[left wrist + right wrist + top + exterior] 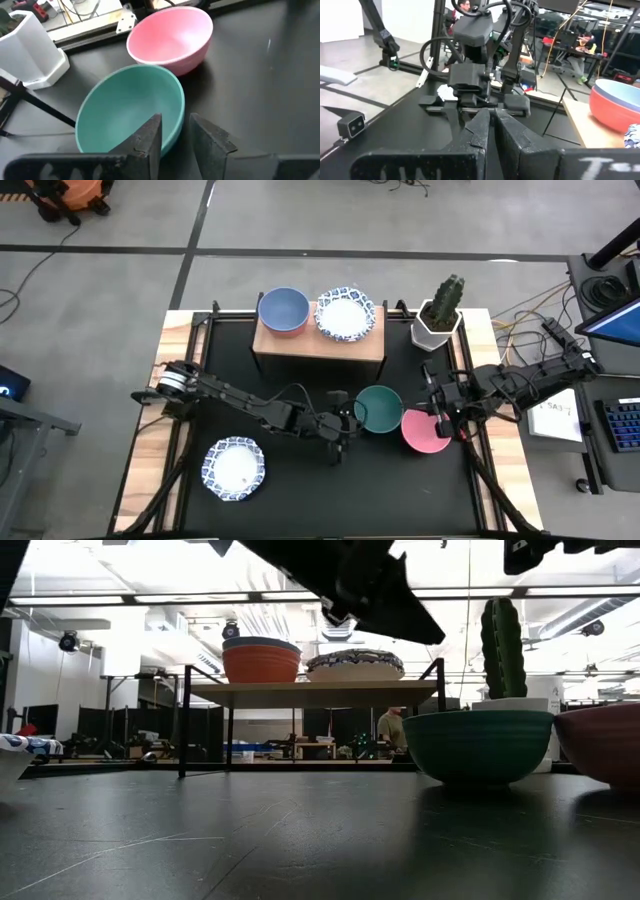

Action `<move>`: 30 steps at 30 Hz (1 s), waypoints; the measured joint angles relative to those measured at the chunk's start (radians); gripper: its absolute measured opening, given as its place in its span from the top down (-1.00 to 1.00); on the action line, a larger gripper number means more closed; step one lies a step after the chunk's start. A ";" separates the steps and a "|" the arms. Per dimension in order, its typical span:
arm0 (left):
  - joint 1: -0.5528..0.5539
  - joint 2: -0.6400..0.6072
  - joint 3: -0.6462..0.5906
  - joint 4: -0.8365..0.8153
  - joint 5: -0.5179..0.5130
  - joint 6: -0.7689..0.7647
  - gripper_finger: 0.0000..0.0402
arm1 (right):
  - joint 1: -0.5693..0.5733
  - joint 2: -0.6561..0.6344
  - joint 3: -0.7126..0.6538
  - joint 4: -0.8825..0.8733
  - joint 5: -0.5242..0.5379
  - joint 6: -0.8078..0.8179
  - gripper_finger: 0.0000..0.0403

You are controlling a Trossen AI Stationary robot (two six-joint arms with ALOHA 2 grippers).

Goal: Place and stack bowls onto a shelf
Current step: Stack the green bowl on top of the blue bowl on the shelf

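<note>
A green bowl [380, 408] [480, 745] [130, 105] and a pink bowl [425, 432] [170, 35] stand side by side on the black tabletop. My left gripper [352, 418] [175, 132] hovers open over the green bowl's near-left rim, one finger above its hollow and one outside. My right gripper [437, 412] [494, 122] is shut above the pink bowl's far edge. The wooden shelf [318, 345] [310, 692] carries a blue-lined red bowl [284, 310] [261, 660] and a blue-patterned white bowl [345, 315]. Another patterned bowl [233, 468] sits near the table's near-left corner.
A white hexagonal cactus pot [440, 320] [503, 650] stands right of the shelf, just beyond the two bowls. Bare black tabletop lies between the shelf and the near edge. People sit in the room behind the table [580, 55].
</note>
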 joint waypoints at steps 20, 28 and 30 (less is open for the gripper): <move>0.067 0.166 0.112 -0.020 0.107 0.015 0.10 | 0.000 -0.013 0.000 -0.008 -0.053 0.017 0.91; 0.075 0.205 0.117 -0.030 0.134 0.015 0.24 | 0.000 -0.012 0.000 -0.017 -0.053 0.016 0.91; 0.077 0.210 0.117 -0.033 0.132 0.015 0.28 | 0.000 -0.012 0.000 -0.018 -0.053 0.017 0.91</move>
